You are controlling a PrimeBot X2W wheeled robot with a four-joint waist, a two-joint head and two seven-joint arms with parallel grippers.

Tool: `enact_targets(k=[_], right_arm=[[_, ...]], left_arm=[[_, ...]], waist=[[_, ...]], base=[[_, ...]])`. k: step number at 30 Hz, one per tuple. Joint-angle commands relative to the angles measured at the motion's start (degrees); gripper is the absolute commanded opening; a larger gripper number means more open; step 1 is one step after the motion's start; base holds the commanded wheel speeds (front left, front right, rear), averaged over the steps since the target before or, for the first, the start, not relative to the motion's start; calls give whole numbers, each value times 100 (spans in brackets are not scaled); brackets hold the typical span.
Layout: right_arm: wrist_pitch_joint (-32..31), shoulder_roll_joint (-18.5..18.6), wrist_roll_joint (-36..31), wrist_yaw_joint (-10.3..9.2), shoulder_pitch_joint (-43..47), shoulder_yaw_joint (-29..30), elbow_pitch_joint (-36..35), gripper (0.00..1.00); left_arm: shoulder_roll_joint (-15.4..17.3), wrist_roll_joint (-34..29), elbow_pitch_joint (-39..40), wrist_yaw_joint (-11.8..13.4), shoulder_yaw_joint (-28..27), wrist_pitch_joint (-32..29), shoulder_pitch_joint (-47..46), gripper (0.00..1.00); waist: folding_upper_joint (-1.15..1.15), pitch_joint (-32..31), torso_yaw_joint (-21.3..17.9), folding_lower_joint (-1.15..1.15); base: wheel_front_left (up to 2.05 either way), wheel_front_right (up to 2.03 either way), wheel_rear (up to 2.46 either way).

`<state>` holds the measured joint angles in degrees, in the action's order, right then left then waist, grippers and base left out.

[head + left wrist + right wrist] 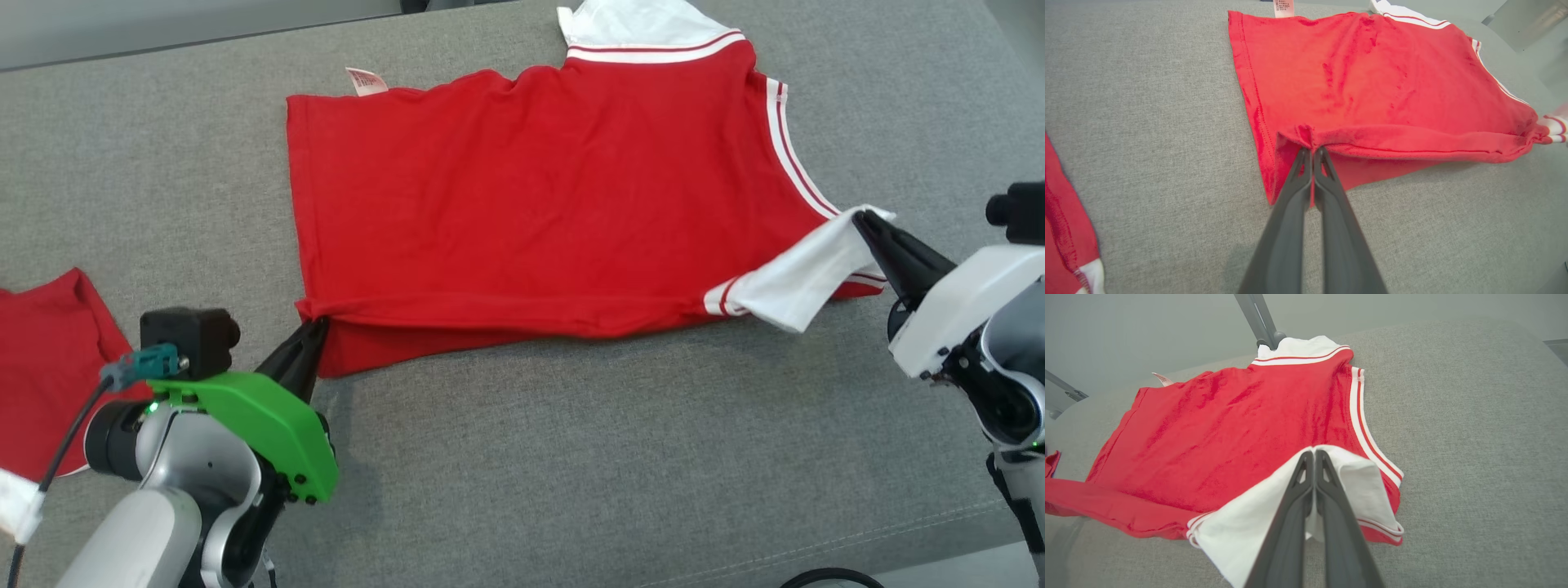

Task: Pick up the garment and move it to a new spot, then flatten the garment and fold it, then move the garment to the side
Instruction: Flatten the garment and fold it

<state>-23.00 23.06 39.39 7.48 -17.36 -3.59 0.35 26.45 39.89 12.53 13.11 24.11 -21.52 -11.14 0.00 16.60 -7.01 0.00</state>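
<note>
Left gripper (pixel 314 327): lower left, reaching up-right, jaws pinching the shirt (pixel 531 204) hem.
Right gripper (pixel 864 217): right edge, reaching up-left, jaws clamping the white sleeve (pixel 804 278).
Right wrist view: grey pole (pixel 1257 318), top centre.

Grey fabric surface (pixel 571 457), second red cloth (pixel 41 359) at its left edge

Second red garment (pixel 49 367) partly beyond the head view's left edge; care label (pixel 366 81) print illegibly small.
</note>
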Motion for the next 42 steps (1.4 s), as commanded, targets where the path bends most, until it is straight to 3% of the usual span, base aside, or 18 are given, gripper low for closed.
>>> enact_targets(k=[1, 6, 22, 23, 24, 25, 26, 27, 31, 37, 40, 42], right_arm=[[-39, -13, -102, 2, -241, -38, 136, 0], [67, -128, -380, 2, -972, -134, 802, 0], [606, -193, -1041, 2, -1879, -401, 2340, 0], [697, -229, -1044, 1, -1908, -413, 2381, 35], [803, -251, -1033, 2, -1928, -421, 2418, 100], [934, -256, -1042, 1, -1956, -415, 2431, 100], [934, -256, -1042, 1, -1956, -415, 2431, 100], [1100, -239, -1070, 1, -1972, -450, 2404, 100], [1674, -56, -1091, 1, -1908, -582, 2189, 100], [2544, 381, -1479, -2, -1201, -408, 1334, 100], [2932, 369, -1872, -2, -647, -149, 877, 100], [3222, 257, -2182, -2, -293, 56, 633, 100]], left_arm=[[18, -8, -121, -8, 0, -111, -265, 0], [-107, -11, -747, -65, 170, -536, -932, 0], [-650, -214, -2425, -527, 577, -487, -2219, 0], [-670, -226, -2497, -537, 595, -457, -2250, 12], [-708, -224, -2537, -506, 583, -410, -2268, 44], [-734, -196, -2571, -520, 605, -418, -2252, 76], [-734, -196, -2571, -520, 605, -418, -2252, 76], [-744, -192, -2588, -521, 620, -408, -2225, 100], [-735, -283, -2321, -330, 543, -92, -1898, 100], [-612, -399, -1169, 232, 314, 509, -982, 100], [-507, -591, -649, 426, 202, 972, -541, 100], [-542, -622, -459, 422, 182, 1324, -251, 100]], waist=[[0, 49, 16, 0], [0, 214, 90, 0], [0, 500, 334, 0], [0, 496, 329, 0], [0, 486, 320, 0], [0, 472, 312, 0], [0, 472, 312, 0], [0, 450, 304, 0], [0, 337, 221, 0], [0, 225, 121, 0], [0, 237, 48, 0], [0, 243, 14, 0]], base=[[0, 0, 0], [0, 0, 0], [0, 0, 0], [0, 0, 0], [0, 0, 0], [0, 0, 0], [0, 0, 0], [0, 0, 0], [0, 0, 0], [0, 0, 0], [0, 0, 0], [0, 0, 0]])
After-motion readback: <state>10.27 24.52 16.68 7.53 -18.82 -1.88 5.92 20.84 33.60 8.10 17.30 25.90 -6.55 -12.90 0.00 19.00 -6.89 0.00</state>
